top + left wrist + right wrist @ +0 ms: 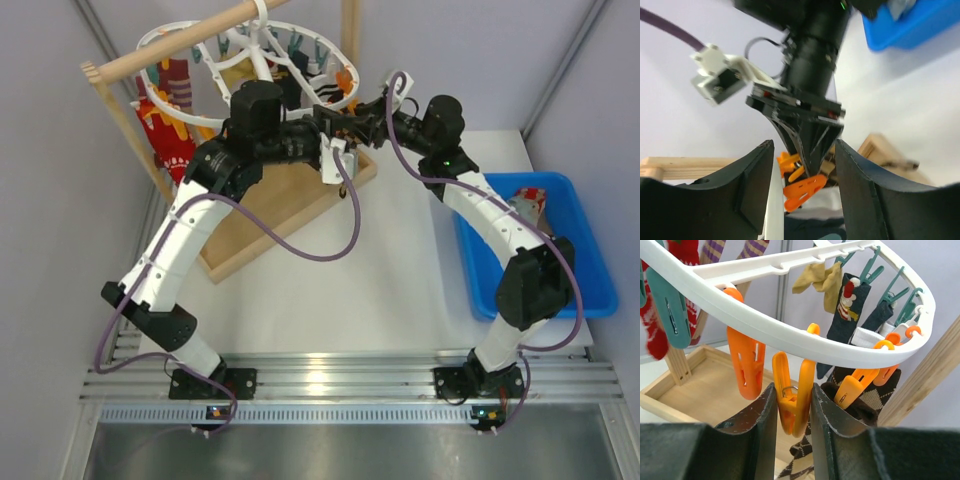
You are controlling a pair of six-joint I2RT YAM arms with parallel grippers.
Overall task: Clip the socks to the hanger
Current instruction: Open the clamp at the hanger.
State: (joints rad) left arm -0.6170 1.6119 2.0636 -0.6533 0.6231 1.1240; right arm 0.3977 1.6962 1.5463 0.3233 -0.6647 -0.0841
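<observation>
While my right gripper (pixel 793 390) pinches an orange clip (pixel 790 412), white oval hanger (pixel 765 327) just above it, my left gripper (pixel 804 145) gapes.

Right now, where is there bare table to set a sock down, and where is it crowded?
Free: the white tabletop between the wooden base and the blue bin, forward to the rail at the arms' bases. Crowded: the back left, where the left hand and right hand meet under the hanger, the right gripping an orange clip.
</observation>
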